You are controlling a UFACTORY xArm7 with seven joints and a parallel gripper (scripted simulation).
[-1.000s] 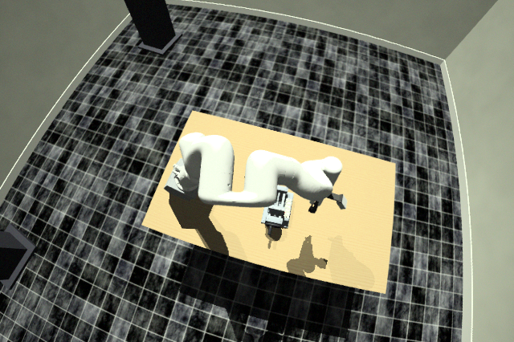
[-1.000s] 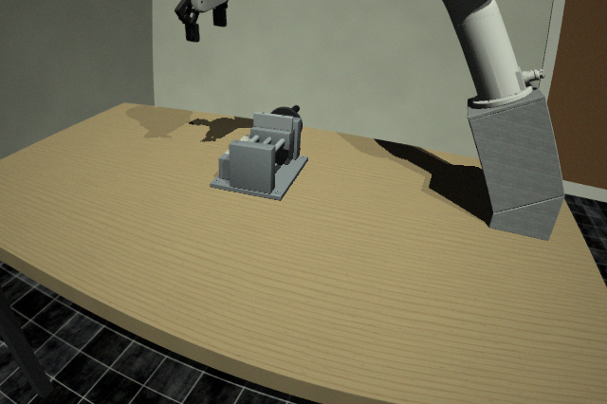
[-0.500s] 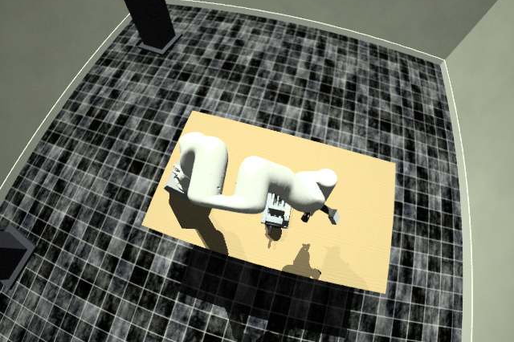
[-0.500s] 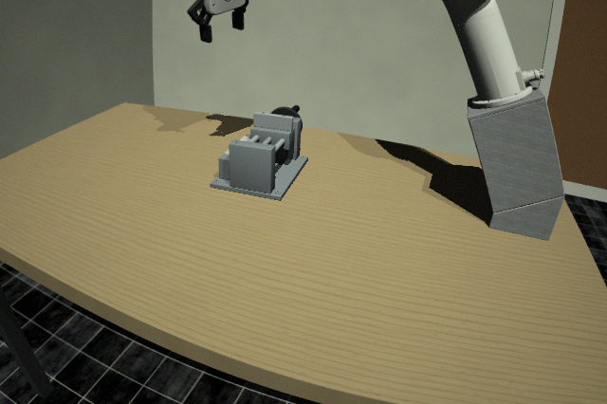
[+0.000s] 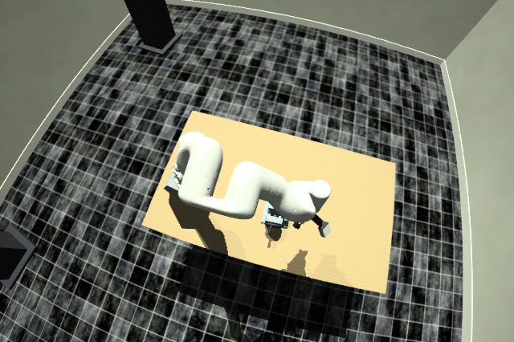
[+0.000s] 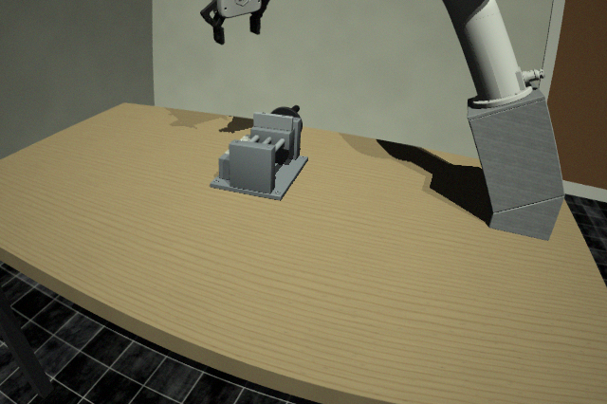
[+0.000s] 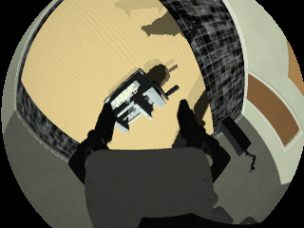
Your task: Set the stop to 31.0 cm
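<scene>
The grey stop fixture [image 5: 275,220] [image 6: 251,166] stands on the wooden table, partly under the arm in the top view. Its sliding stop block [image 6: 277,136] sits on rods near the handwheel end. A pale scale strip [image 7: 124,95] runs along one side; its numbers are too small to read. The dark handwheel [image 6: 289,111] is at the fixture's far end in the exterior view. Its crank handle [image 7: 172,90] sticks out in the wrist view. My gripper [image 6: 237,37] [image 7: 144,108] is open and empty, fingers pointing down, high above the table and touching nothing.
The wooden table [image 5: 361,205] [image 6: 342,266] carries the arm's grey base block [image 6: 519,159] at its right in the exterior view. The white arm [image 5: 245,189] reaches over the fixture. A dark pillar [image 5: 144,6] stands on the tiled floor beyond the table.
</scene>
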